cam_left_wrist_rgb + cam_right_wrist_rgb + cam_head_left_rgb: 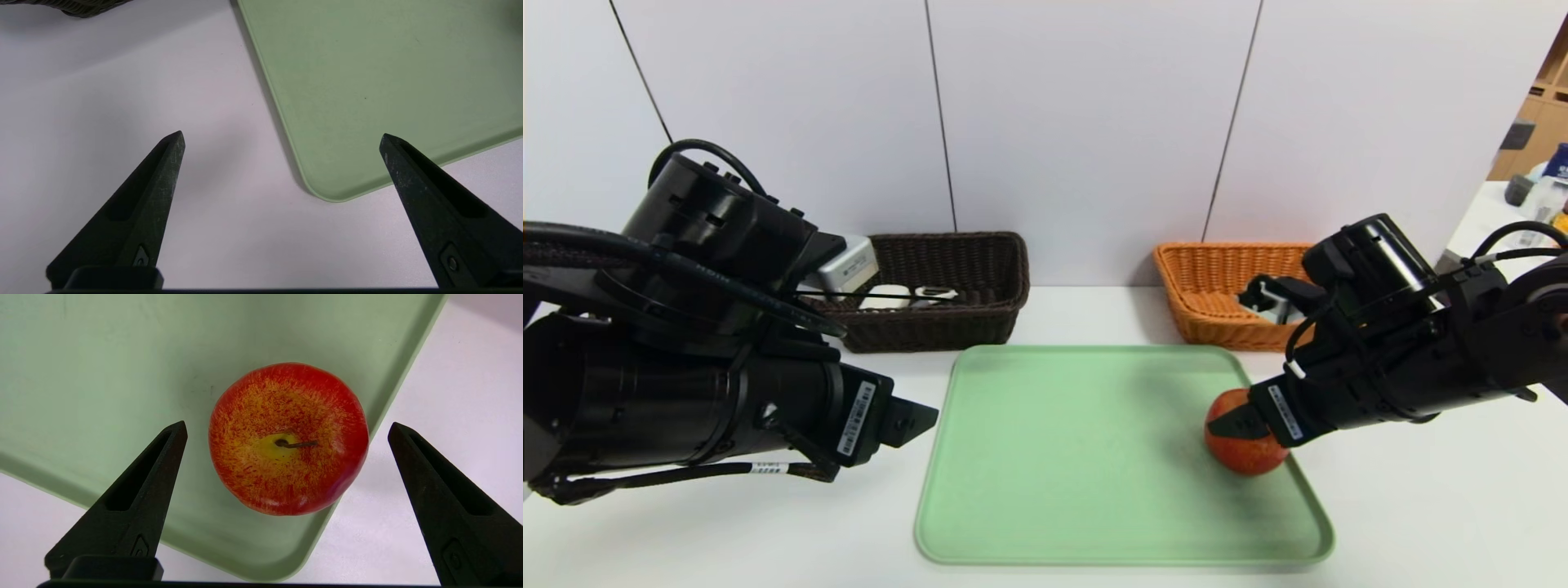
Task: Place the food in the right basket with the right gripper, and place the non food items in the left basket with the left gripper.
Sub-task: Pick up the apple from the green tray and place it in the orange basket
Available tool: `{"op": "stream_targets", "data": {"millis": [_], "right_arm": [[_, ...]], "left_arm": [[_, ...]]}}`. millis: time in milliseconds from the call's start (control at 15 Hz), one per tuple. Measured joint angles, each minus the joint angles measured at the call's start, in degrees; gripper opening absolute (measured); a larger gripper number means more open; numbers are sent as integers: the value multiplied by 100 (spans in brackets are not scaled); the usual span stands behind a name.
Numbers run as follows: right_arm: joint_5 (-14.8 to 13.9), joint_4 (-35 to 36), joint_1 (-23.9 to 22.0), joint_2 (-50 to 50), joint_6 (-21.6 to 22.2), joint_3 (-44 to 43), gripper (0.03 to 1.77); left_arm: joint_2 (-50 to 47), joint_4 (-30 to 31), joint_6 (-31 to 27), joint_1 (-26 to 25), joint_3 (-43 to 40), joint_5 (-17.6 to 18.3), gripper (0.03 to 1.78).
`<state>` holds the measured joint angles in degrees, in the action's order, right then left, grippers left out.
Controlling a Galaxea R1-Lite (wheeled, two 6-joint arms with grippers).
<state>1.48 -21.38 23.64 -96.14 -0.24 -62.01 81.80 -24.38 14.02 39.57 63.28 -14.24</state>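
On the left side of the white tabletop (686,531), the left pincer (282,139) hung idle with its fingers spread wide and nothing between them, above the bare surface just beside the near left corner of the pale green plastic tray (980,506). Behind it stood the dark brown wicker basket (980,278), with a few pale items inside that were too hidden to name. Further right, near the tray's right edge, sat the round red-and-yellow apple (288,439), upright with its stem up, the only thing on the tray. The right pincer (288,426) hovered over it, fingers spread to either side of the fruit and not touching it, so the grasp was not yet made. Behind that arm stood the orange wicker basket (1217,278), the food's destination, with no object visible inside. The risk from here looked to lie in the apple's round, smooth skin: if the fingers closed too high or off-centre, it could squirt out and roll over the low tray rim just beside it onto the tabletop. A descent too steep might also jab one fingertip into the fruit and push it away.
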Motion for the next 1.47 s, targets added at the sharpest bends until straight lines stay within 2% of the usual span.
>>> {"op": "stream_targets", "data": {"millis": [933,1000,1133,1467], "right_arm": [[-13,44,119,-378,-22,154,169],[-18,55,122,-382,-11,162,149],[-21,63,128,-382,-6,177,126],[-29,196,138,-318,-5,171,124]], "left_arm": [[-84,88,-10,4,-140,-1,169],[-90,85,-7,4,-140,-1,169],[-99,85,-11,9,-140,0,169],[-134,85,-16,12,-135,2,169]]}}
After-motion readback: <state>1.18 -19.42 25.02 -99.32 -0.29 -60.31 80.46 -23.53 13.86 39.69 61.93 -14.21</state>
